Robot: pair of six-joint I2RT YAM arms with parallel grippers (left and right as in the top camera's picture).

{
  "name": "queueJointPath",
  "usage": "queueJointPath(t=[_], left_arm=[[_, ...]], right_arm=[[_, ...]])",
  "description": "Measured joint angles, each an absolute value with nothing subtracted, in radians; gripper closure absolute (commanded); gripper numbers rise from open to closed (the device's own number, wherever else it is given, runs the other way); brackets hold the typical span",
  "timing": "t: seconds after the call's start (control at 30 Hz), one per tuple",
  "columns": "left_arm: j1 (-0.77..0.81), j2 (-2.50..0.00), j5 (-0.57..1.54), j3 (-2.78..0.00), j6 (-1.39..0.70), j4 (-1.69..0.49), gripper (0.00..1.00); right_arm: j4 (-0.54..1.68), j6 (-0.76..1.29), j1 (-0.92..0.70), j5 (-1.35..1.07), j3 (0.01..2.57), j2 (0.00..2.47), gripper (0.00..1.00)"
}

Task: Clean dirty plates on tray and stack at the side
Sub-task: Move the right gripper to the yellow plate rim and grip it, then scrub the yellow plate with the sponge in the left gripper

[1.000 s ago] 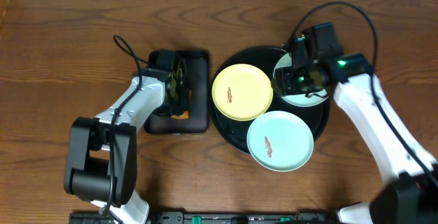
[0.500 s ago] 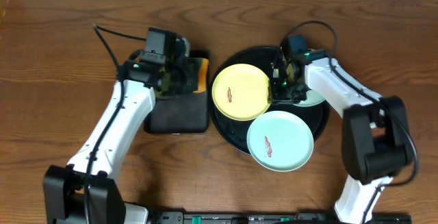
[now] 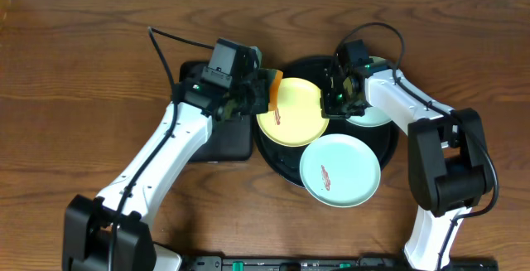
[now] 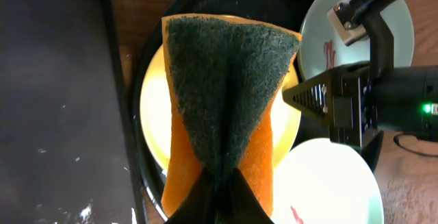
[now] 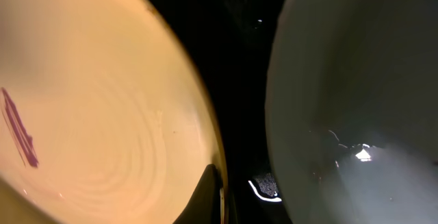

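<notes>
Three plates lie on the round black tray (image 3: 275, 157): a pale yellow plate (image 3: 296, 115) at left, a mint plate (image 3: 339, 170) in front, and another mint plate (image 3: 374, 115) at the back right, partly under my right arm. The yellow and front plates show small dark smears. My left gripper (image 3: 257, 94) is shut on an orange sponge (image 4: 229, 94) with a green scouring face, held over the yellow plate's (image 4: 152, 114) left part. My right gripper (image 3: 335, 99) is shut on the yellow plate's (image 5: 102, 114) right rim, one finger (image 5: 205, 198) lying on top of it.
A smaller rectangular black tray (image 3: 228, 142) sits left of the round tray, partly under my left arm. Brown wooden table (image 3: 74, 72) stretches to the left and behind. The two grippers face each other across the yellow plate, close together.
My left arm has swung right from the rectangular tray, carrying the sponge over the yellow plate. My right gripper has shifted left and closed on that plate's rim.
</notes>
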State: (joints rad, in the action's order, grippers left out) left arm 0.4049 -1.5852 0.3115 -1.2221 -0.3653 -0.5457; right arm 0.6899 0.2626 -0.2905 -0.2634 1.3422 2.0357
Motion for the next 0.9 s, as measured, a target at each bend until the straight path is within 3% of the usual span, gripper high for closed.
queueJointPath(t=[0.53, 0.9], left_arm=[[0.525, -1.925, 0.319, -1.222, -0.715, -0.316, 0.92], [0.533, -2.003, 0.261, -1.277, -0.778, -0.408, 0.92]], right_arm=[[0.686, 0.282, -0.292, -0.258, 1.342, 2.036, 0.99], [0.687, 0.297, -0.292, -0.258, 1.343, 2.036, 0.99]])
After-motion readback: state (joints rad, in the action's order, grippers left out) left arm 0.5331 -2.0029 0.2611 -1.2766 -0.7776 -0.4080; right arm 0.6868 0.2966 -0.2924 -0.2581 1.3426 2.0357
